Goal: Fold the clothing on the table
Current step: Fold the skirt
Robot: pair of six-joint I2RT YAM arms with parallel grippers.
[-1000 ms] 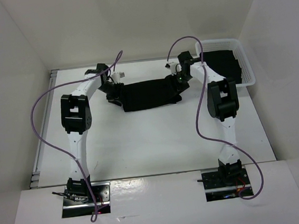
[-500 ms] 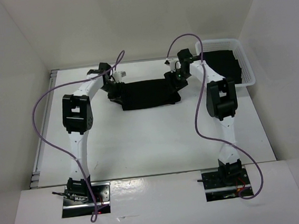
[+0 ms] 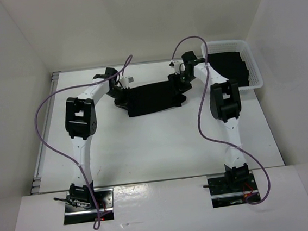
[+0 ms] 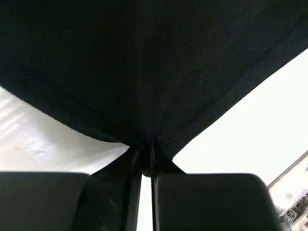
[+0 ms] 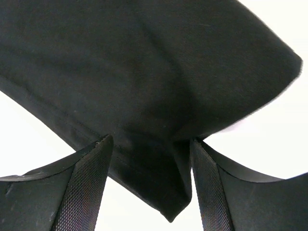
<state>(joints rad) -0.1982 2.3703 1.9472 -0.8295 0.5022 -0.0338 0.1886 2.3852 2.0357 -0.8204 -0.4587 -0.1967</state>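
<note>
Nearest me, both arm bases are sitting at the near edge of the table (image 3: 157, 148), and a broad stretch of bare white top is lying open beyond them. The grey rail (image 3: 38, 159) is running along the left edge, well apart from everything. Both arms are reaching away from me toward the far half, where the clothing (image 3: 152, 97) is lying as a black band stretched side to side, its long edges facing near and far.

The left gripper (image 4: 144, 159) is pinching the band's left end: its fingers are nearly together with a bunched hem caught between them. The right gripper (image 5: 148, 144) is working at the right end, its fingers (image 5: 86, 183) standing wide apart and straddling a fold whose corner is hanging down between them.

Farther right, a white lattice basket (image 3: 254, 70) with dark fabric (image 3: 228, 64) inside is sitting at the table's far right corner, close by the right arm. White walls are closing in the back and sides.
</note>
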